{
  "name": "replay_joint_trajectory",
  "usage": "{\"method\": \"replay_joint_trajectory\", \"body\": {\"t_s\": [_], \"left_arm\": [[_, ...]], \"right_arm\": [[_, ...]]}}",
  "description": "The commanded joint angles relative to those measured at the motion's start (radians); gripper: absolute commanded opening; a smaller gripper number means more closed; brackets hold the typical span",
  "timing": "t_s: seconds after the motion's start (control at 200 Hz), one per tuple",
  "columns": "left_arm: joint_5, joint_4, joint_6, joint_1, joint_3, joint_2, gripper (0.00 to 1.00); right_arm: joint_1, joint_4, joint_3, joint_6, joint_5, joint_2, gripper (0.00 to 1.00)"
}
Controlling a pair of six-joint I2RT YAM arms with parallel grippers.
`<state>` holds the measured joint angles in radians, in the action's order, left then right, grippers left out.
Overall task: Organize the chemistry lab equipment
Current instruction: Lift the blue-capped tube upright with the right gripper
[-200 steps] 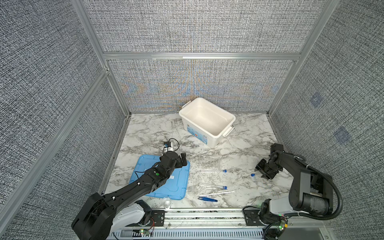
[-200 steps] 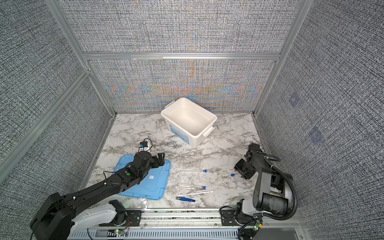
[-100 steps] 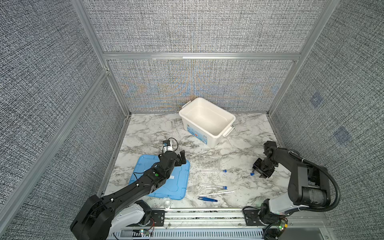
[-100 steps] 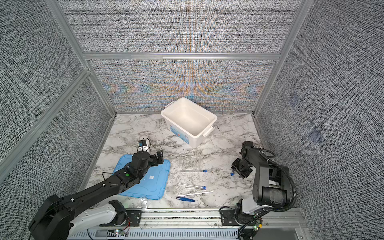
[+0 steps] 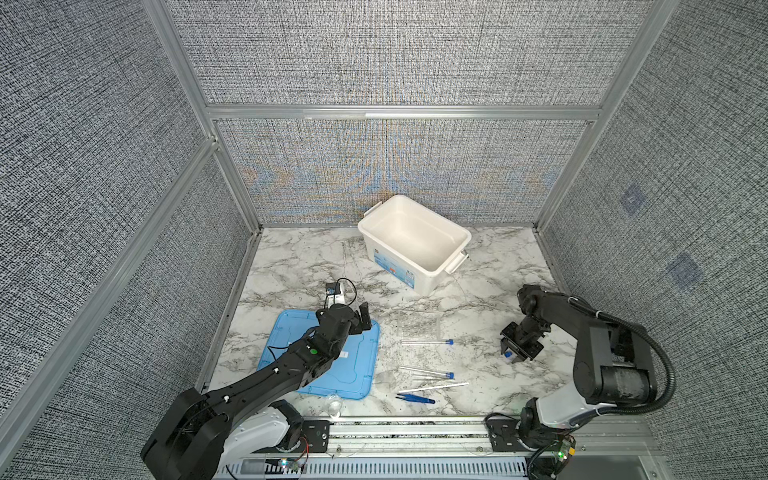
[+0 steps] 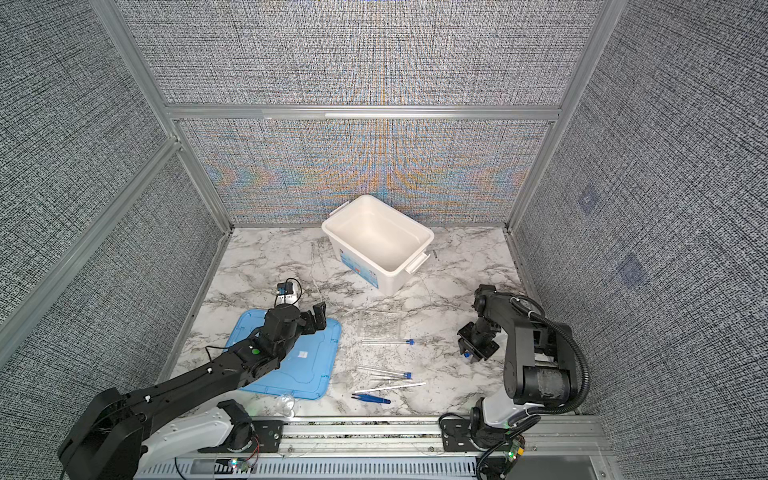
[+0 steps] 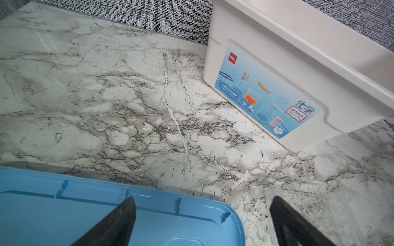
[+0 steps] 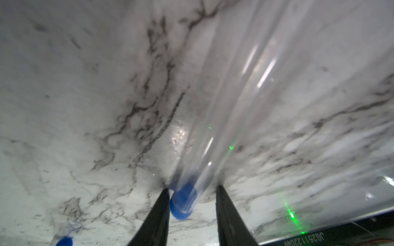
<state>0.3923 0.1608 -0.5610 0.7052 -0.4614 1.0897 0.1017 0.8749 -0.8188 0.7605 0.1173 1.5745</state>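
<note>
Its wrist view shows the right gripper (image 8: pixel 192 188) straddling a blue-capped tube (image 8: pixel 234 106), one finger (image 8: pixel 162 204) touching, unclamped; left gripper (image 7: pixel 203 197) gapes empty beside the clear rack (image 7: pixel 315 204).

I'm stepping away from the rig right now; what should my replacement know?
Left pincer: open, empty, above a corner of the blue lid, beside the clear rack.
Right pincer: open around the blue cap of one tube, not yet clamped.
On the table: two more tubes, white stick, blue tweezers, glass dish near the front edge.
Done: nothing stowed; white tub looks empty.
Left: grip that tube, then sort everything.
</note>
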Motion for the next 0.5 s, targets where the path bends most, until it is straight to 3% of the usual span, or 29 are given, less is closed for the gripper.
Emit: {"method": "replay_joint_trajectory", "body": {"t_s": [0.0,0.105,0.21,0.43,0.495], "left_arm": [[0.014,0.017,0.010,-0.001,0.006,-0.012,0.99],[0.014,0.016,0.009,-0.001,0.012,-0.022,0.99],[0.017,0.009,0.010,-0.001,0.012,-0.032,0.99],[0.011,-0.009,0.013,-0.001,0.001,-0.047,0.99],[0.008,-0.007,0.013,-0.001,-0.002,-0.045,0.99]], "right_arm": [[-0.005,0.007,0.009,0.017,-0.006,0.014,0.31],[-0.013,0.009,0.007,0.016,-0.017,0.011,0.24],[-0.025,0.019,0.010,0.015,-0.038,-0.006,0.23],[-0.043,0.051,0.012,-0.033,-0.080,-0.032,0.23],[-0.043,0.068,0.005,-0.036,-0.092,-0.045,0.30]]}}
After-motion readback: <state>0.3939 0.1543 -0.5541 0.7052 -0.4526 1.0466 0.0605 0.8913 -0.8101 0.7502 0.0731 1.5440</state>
